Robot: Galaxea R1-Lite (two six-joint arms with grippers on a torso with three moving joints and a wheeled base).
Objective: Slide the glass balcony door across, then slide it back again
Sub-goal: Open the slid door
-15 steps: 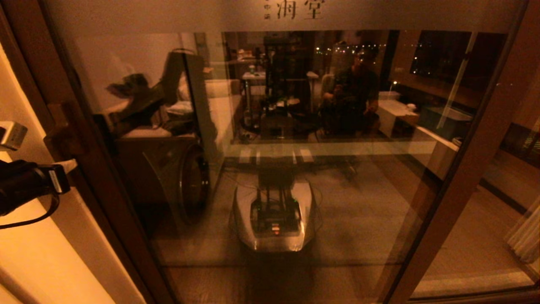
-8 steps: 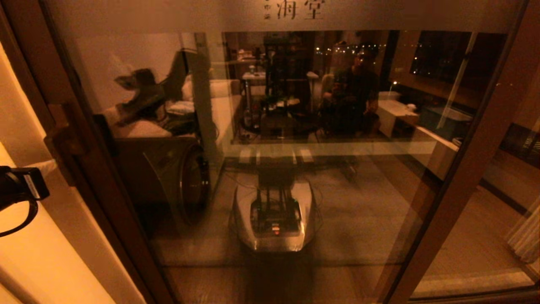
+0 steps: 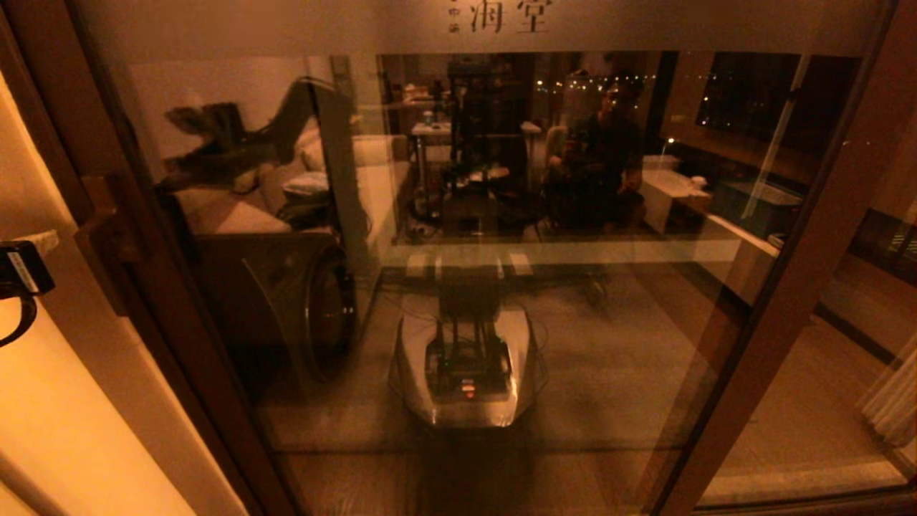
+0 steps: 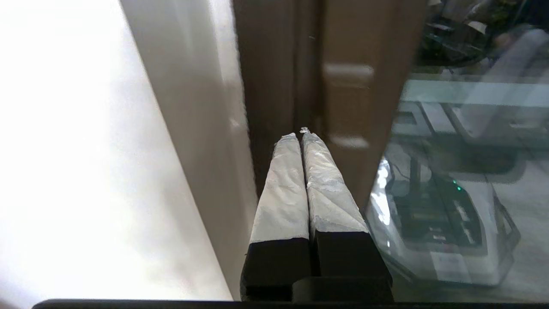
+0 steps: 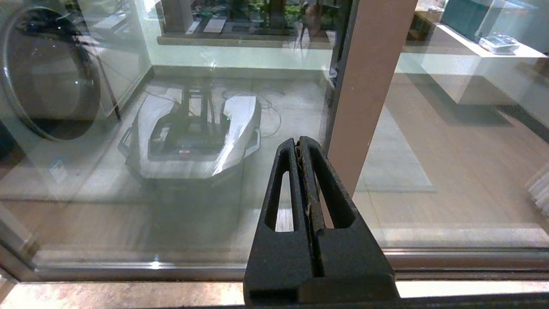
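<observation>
Left wrist view: left hand (image 4: 300,135) pressed closed near glass balcony door (image 4: 356,107); right hand (image 5: 299,143) closed too.

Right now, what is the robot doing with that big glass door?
The robot stands facing the tall glass balcony door with its dark brown wooden frame. Its left gripper, fingers wrapped in white tape and shut with nothing held, points at the frame edge beside the wooden bar handle without gripping it. At the head view's left edge only that arm's black wrist shows. The right gripper, black and also shut on nothing, hangs low in front of the glass.
</observation>
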